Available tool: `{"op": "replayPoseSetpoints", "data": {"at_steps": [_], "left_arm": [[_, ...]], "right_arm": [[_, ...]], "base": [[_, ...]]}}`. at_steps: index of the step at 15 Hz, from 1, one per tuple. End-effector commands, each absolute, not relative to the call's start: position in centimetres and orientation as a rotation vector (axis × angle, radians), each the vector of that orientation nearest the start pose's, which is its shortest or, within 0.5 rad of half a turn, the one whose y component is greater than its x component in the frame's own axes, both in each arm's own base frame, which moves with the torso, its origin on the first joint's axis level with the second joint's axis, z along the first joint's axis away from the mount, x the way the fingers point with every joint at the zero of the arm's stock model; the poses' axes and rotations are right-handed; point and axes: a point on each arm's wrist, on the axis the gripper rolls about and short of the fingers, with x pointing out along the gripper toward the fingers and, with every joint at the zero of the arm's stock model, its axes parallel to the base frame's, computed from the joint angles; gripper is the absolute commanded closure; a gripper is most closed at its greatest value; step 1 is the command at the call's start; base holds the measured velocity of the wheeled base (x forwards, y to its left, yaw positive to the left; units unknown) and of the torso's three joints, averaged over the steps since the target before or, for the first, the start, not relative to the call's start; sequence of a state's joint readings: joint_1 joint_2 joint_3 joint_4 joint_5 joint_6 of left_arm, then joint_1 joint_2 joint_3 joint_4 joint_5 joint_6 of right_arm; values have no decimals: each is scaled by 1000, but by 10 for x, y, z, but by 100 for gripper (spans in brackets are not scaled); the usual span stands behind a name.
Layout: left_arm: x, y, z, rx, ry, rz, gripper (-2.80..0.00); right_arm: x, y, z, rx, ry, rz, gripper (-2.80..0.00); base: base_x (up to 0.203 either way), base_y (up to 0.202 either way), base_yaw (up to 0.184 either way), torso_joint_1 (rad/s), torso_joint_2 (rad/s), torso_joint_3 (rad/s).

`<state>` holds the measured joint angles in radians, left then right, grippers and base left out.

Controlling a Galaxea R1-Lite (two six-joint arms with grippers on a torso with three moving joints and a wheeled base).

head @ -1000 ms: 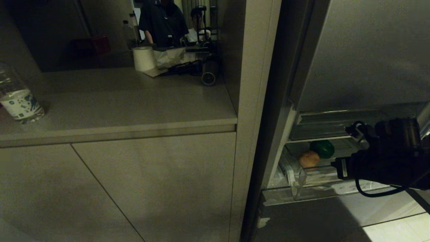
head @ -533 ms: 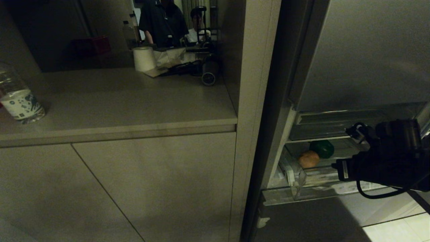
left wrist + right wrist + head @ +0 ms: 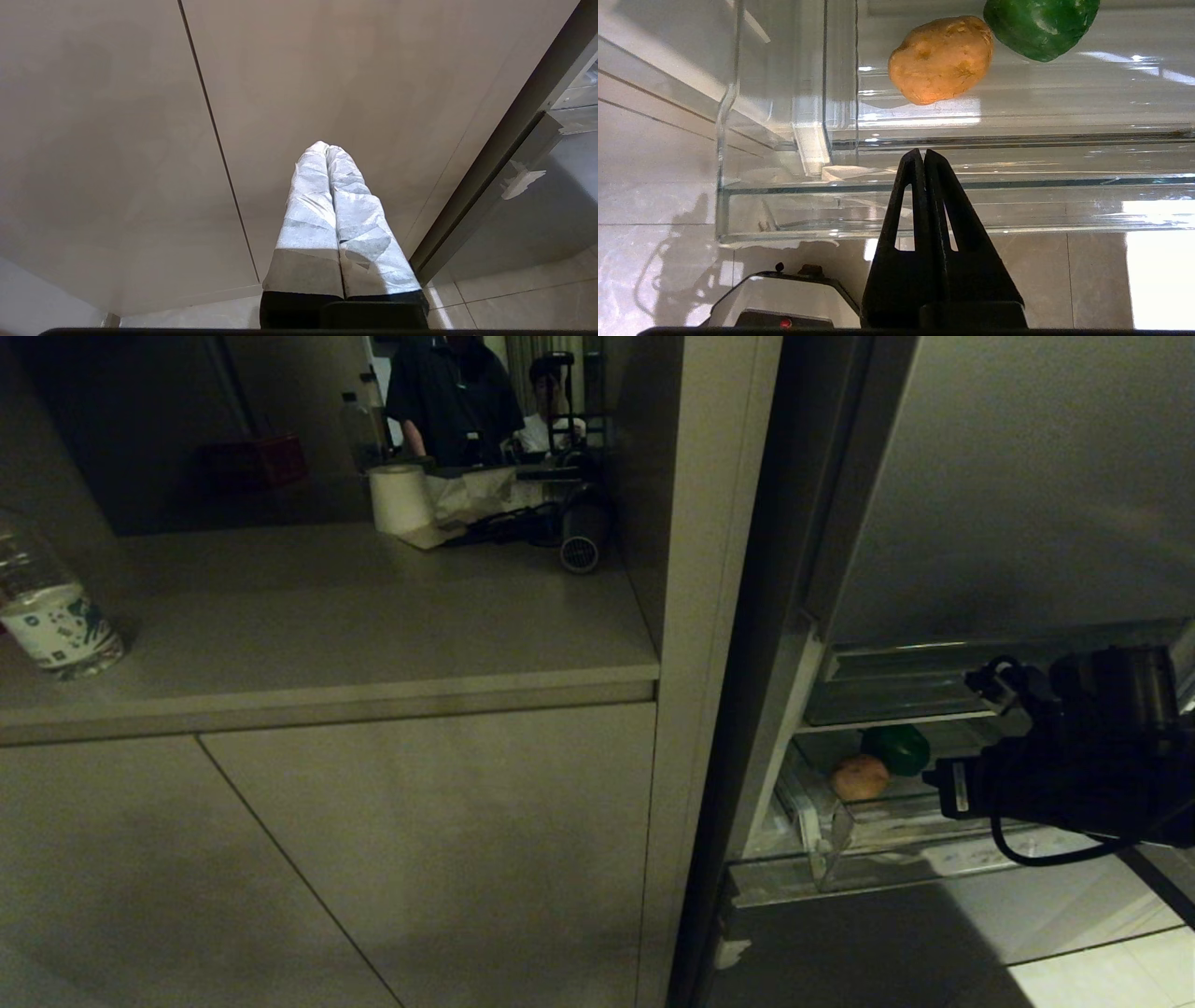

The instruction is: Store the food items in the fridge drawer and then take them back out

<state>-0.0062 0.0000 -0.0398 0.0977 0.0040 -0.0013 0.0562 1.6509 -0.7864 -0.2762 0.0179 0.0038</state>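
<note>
A: Where are the food items?

B: Both lie in the fridge drawer [image 3: 924, 186], which stands pulled out. The potato [image 3: 941, 58] and the green bell pepper [image 3: 1041, 28] rest on its ribbed bottom, just beside each other near the front; I cannot tell if they touch.

A: Why there?

B: My guess is they were set near the front so they can be reached without the compartment above getting in the way.

A: And the right tool [image 3: 923, 156]?

B: Its two black fingers are pressed together with nothing between them. The tips sit at the clear front lip, so I judge it is placed to push the drawer, though contact is not clear.

A: How is that arm posed?

B: In the head view it reaches in from the right, roughly level with the drawer front, wrist pointing into the fridge.

A: The other arm?

B: The left tool [image 3: 329, 149] hangs parked by the cabinet door [image 3: 117, 140], its taped fingers also shut and empty
</note>
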Motion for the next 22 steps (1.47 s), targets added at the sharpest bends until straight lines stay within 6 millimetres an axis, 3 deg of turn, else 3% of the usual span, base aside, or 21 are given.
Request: {"op": "replayPoseSetpoints", "data": {"at_steps": [1, 8, 12, 16, 22], "left_arm": [[-26, 0, 76, -1, 58, -1, 0], [-26, 0, 76, -1, 58, -1, 0], [-26, 0, 76, -1, 58, -1, 0], [-26, 0, 76, -1, 58, -1, 0], [-26, 0, 76, -1, 58, -1, 0]], "right_arm": [[284, 17, 155, -7, 596, 72, 0], [308, 16, 137, 1, 637, 71, 0], [306, 13, 138, -1, 635, 65, 0], [290, 9, 147, -7, 624, 50, 0], [244, 8, 155, -12, 734, 47, 0]], "base": [[0, 0, 0, 0, 0, 0], [0, 0, 0, 0, 0, 0], [0, 0, 0, 0, 0, 0], [0, 0, 0, 0, 0, 0], [0, 0, 0, 0, 0, 0]]}}
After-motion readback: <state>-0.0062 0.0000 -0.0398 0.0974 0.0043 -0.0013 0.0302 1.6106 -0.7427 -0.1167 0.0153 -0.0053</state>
